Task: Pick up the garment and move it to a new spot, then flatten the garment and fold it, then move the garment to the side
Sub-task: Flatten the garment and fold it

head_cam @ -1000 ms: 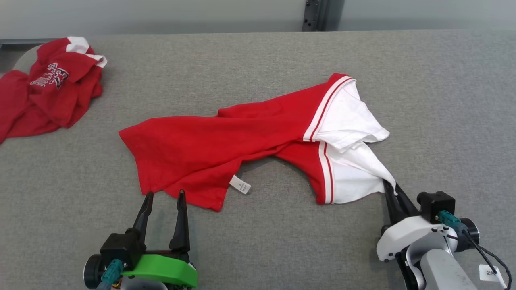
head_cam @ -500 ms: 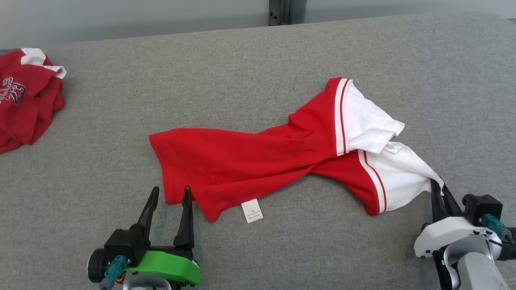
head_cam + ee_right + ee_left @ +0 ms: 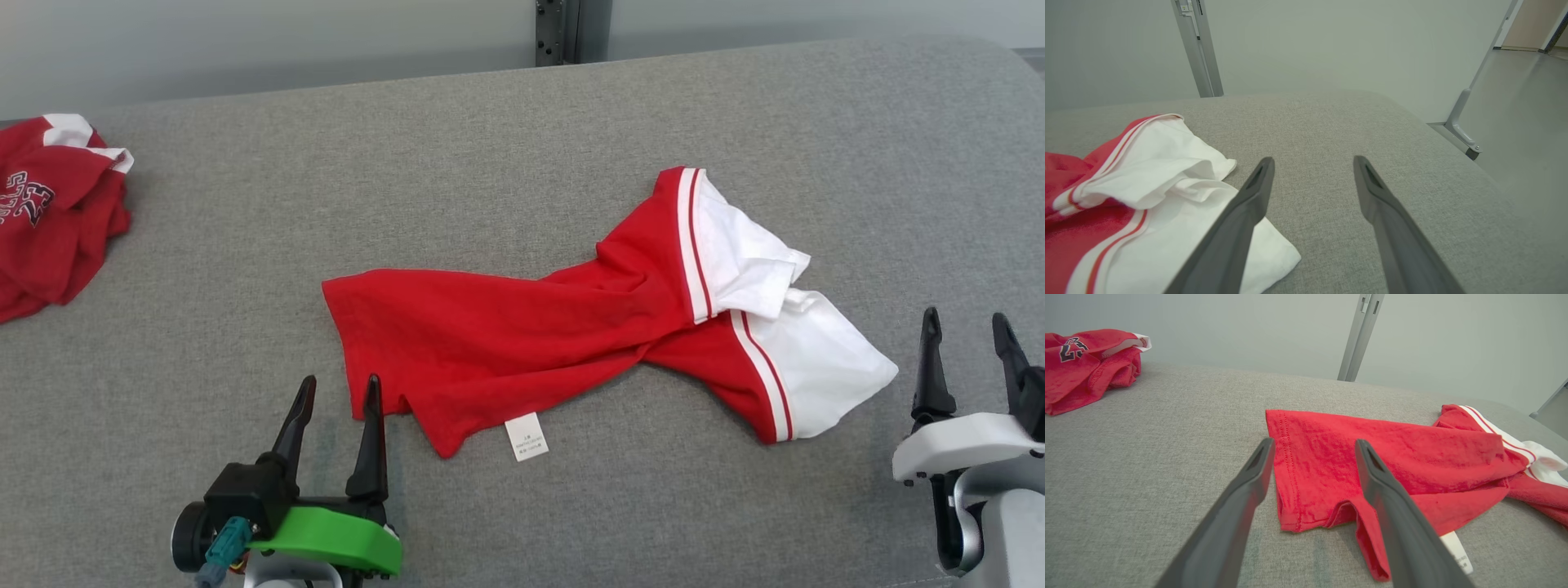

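From the head view, the garment [image 3: 522, 343] lies near the middle of the grey surface [image 3: 490, 122], red at the robot's left end and white with red stripes at its right. It is twisted at the waist of the cloth, and a small white label [image 3: 526, 435] sticks out along the near edge. A second red shirt [image 3: 49, 220] sits crumpled at the far left, well apart. The left gripper [image 3: 340, 390] stands wide open and empty at the near red hem. The right gripper [image 3: 966, 322] is also wide open and empty, just beside the white end but apart from it. With one gripper at each end, the arms look set up to stretch the twist out, so flattening is probably the step in hand.

In the left wrist view, the left gripper [image 3: 1314, 443] straddles the corner of the red hem [image 3: 1290, 490], where the edge curls up into a small fold. Whether a finger touches the cloth I cannot tell. That raised fold would be an easy place to pinch.

In the right wrist view, the right gripper [image 3: 1313, 160] points over bare surface [image 3: 1331, 122]. The white cloth [image 3: 1167, 163] lies loose and rumpled behind the nearer finger, with its corner showing between the fingers but not gripped.
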Available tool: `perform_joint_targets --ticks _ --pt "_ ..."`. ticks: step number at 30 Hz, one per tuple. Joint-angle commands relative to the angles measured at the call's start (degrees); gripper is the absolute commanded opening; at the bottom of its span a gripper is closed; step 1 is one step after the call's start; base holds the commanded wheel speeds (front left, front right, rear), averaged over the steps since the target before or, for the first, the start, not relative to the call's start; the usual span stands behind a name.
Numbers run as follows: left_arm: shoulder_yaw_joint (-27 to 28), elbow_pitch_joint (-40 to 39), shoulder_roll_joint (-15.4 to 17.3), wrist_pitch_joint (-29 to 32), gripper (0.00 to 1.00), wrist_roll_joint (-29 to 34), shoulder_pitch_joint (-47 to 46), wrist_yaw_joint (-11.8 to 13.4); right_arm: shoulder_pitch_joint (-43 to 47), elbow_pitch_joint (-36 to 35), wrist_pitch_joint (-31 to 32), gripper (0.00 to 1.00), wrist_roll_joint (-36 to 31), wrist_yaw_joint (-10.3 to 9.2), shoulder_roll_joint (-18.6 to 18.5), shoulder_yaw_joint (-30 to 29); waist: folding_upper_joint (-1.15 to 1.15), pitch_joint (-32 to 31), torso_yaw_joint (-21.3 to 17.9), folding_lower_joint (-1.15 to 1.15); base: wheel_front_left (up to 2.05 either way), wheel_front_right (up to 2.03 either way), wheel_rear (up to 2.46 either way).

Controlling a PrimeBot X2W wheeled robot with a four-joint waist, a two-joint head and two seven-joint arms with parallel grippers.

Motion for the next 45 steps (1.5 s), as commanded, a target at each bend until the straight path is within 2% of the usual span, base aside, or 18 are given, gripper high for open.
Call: perform_joint_targets --ticks 1,5,10,16,17,19,22,33,39,45 --pt "-0.08 -0.32 0.08 0.03 1.00 0.37 0.10 0.04 0.71 -1.91 -0.18 1.00 -0.55 -0.03 0.29 1.43 0.00 -0.11 0.38 0.00 0.00 0.00 0.00" --pt "-0.55 -0.41 0.08 0.03 1.00 0.04 -0.33 0.31 0.63 -2.36 -0.18 1.00 -0.63 -0.05 -0.29 8.64 0.00 0.10 1.71 0.00 0.00 0.00 0.00" --pt "-1.10 -0.52 0.08 0.03 1.00 -0.23 -0.89 0.53 -2.74 4.92 0.08 1.00 -2.96 -0.04 -3.67 17.62 0.00 0.91 4.15 0.00 0.00 0.00 0.00" --pt "-1.52 -0.71 0.08 0.03 1.00 -0.56 -0.88 0.77 -7.45 11.95 -0.06 1.00 -6.62 -0.05 -5.81 19.82 0.00 1.69 6.61 0.00 0.00 0.00 0.00" --pt "-1.59 -0.68 0.08 0.03 1.00 -0.62 -0.83 0.83 -8.14 12.70 -0.09 0.88 -7.10 -0.05 -6.17 19.86 0.00 1.72 6.96 0.00 0.00 0.00 0.00" --pt "-1.73 -0.70 0.08 0.03 1.00 -0.70 -0.66 0.91 -9.29 13.87 -0.14 0.40 -7.54 -0.05 -6.19 19.84 0.00 1.68 7.47 0.00 0.00 0.00 0.00" --pt "-1.83 -0.71 0.08 0.03 1.00 -0.83 -0.22 1.00 -10.43 13.39 -0.16 0.01 -7.94 -0.05 -6.48 19.26 0.00 1.50 7.86 0.00 0.00 0.00 0.00" --pt "-2.70 -0.96 0.08 0.03 1.00 -1.06 0.42 1.06 -13.92 9.43 -0.17 0.00 -8.73 -0.05 -7.23 18.05 0.00 1.42 8.28 0.00 0.00 0.00 0.00" --pt "-4.15 -1.01 0.08 0.03 1.00 -2.00 -1.04 1.30 -23.97 11.26 1.50 0.00 -9.43 -0.05 -9.09 21.08 0.00 3.61 10.73 0.00 0.00 0.00 0.00" --pt "-6.50 -1.53 0.07 0.04 1.00 -3.52 -3.14 1.83 -38.15 17.18 5.56 0.00 -9.70 -0.05 -12.15 27.38 0.00 7.26 15.85 0.00 0.00 0.00 0.00"
